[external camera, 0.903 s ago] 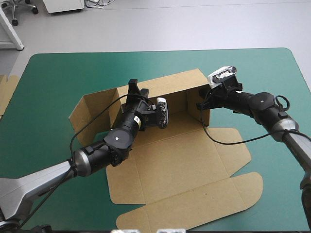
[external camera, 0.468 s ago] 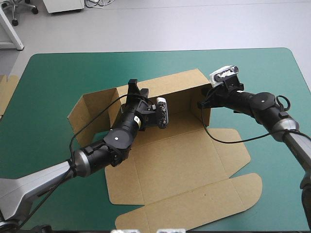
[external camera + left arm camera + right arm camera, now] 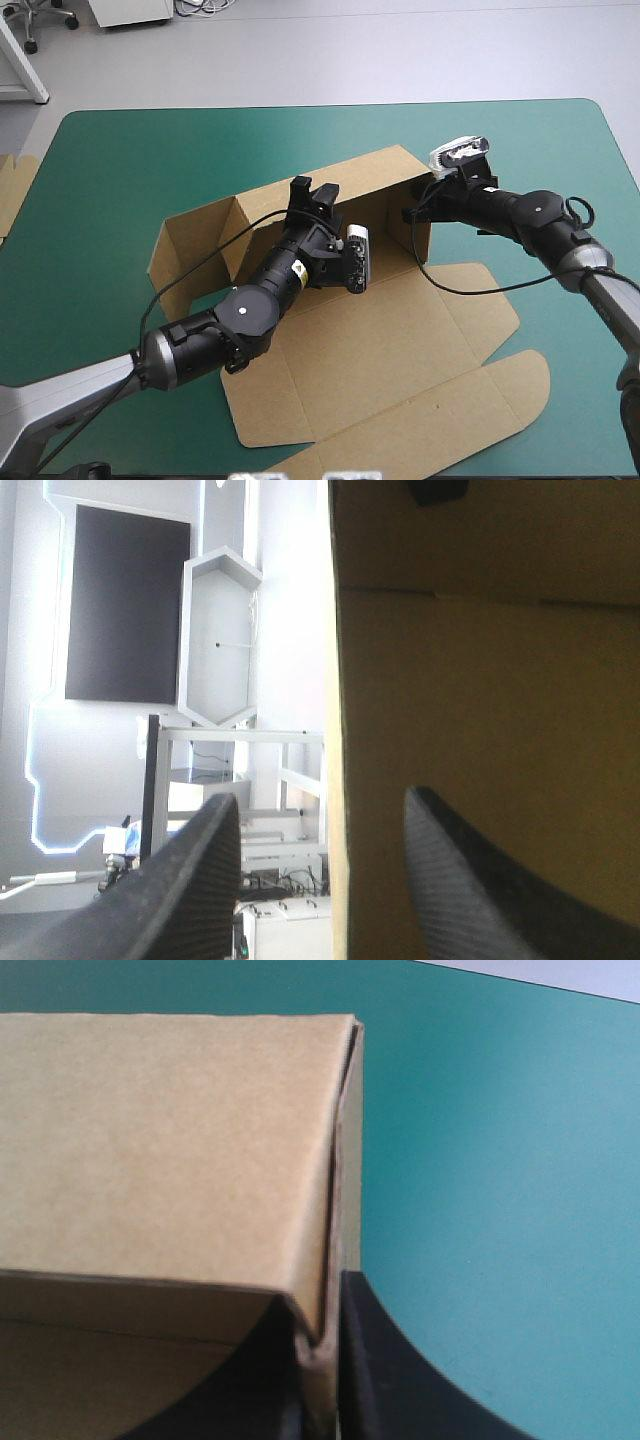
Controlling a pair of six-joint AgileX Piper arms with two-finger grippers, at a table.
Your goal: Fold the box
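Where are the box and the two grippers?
box [image 3: 400, 330]: high view, flat base panel.
left gripper [image 3: 320, 798]: left wrist view, midway between open fingertips.
right gripper [image 3: 318, 1302]: right wrist view, between fingertips pinching wall.

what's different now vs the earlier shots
The left gripper, open astride the top edge of the box at its back wall, slid along it toward the right gripper. The box shifted slightly, its near flaps swinging right. The right gripper stayed shut on the back wall's right corner.
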